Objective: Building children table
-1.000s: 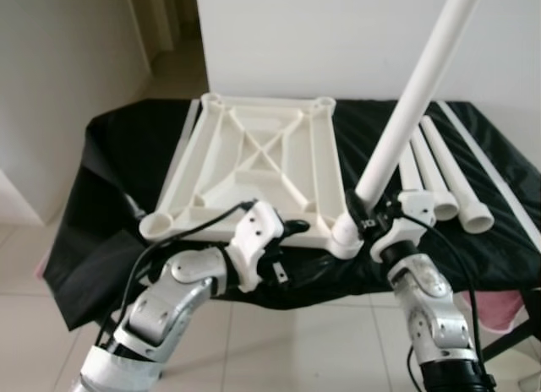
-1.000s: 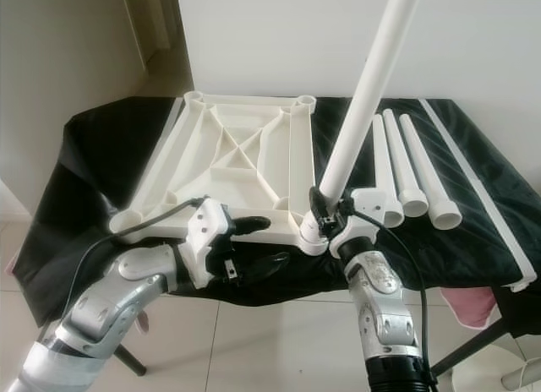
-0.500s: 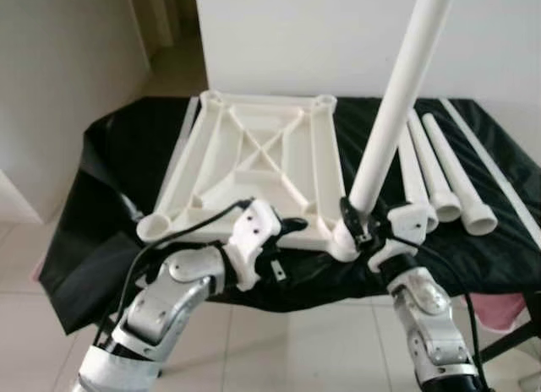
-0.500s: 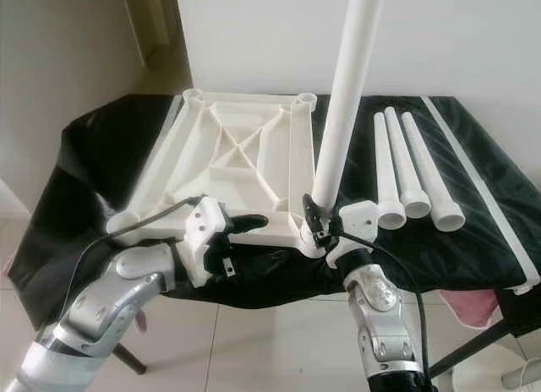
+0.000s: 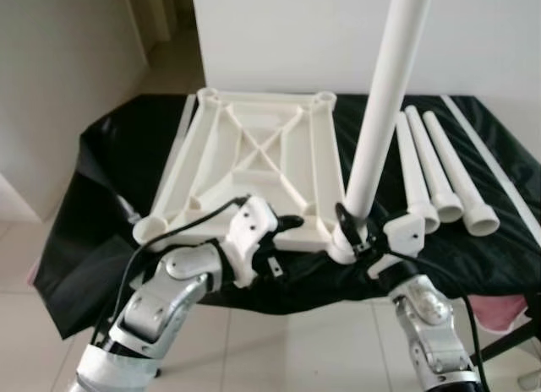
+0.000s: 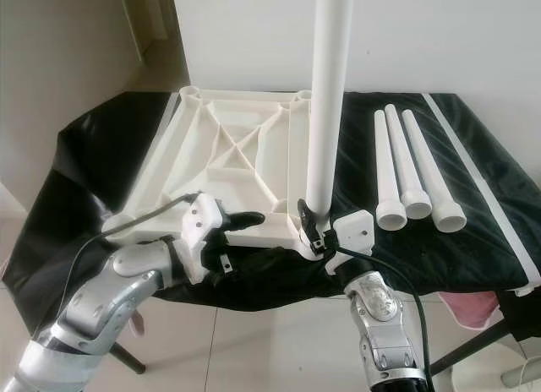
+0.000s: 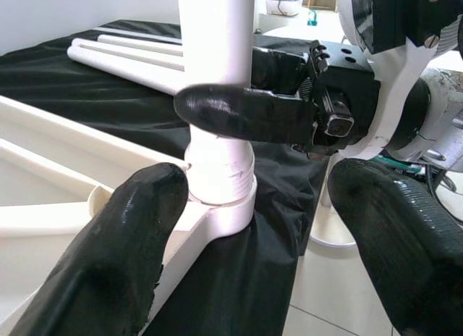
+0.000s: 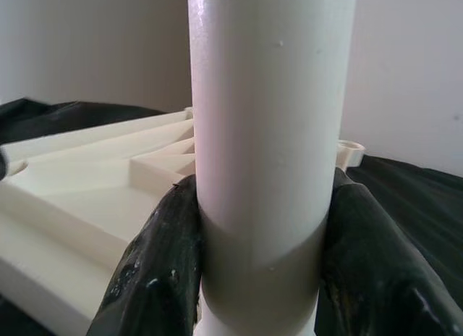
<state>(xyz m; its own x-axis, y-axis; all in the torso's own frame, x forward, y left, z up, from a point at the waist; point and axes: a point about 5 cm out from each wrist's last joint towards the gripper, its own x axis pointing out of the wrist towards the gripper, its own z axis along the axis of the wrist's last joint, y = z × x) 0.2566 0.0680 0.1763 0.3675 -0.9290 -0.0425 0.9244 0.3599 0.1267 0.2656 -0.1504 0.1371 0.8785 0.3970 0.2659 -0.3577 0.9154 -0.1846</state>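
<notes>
While right pincer [image 6: 311,225] pinches upright leg [image 6: 325,105], left pincer [image 5: 283,240] spread beside tabletop [image 5: 254,160]

White tabletop [image 5: 254,168], white legs [image 5: 439,168] and white upright leg [image 5: 385,96] on a black cloth [image 5: 110,155]; pale tiled floor [image 5: 34,341], silver arms with black fingers [image 7: 123,249].

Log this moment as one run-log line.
stage: leg fitting | right tool: shut on leg, upright in corner socket | left tool: open, by tabletop edge | spare legs: three
</notes>
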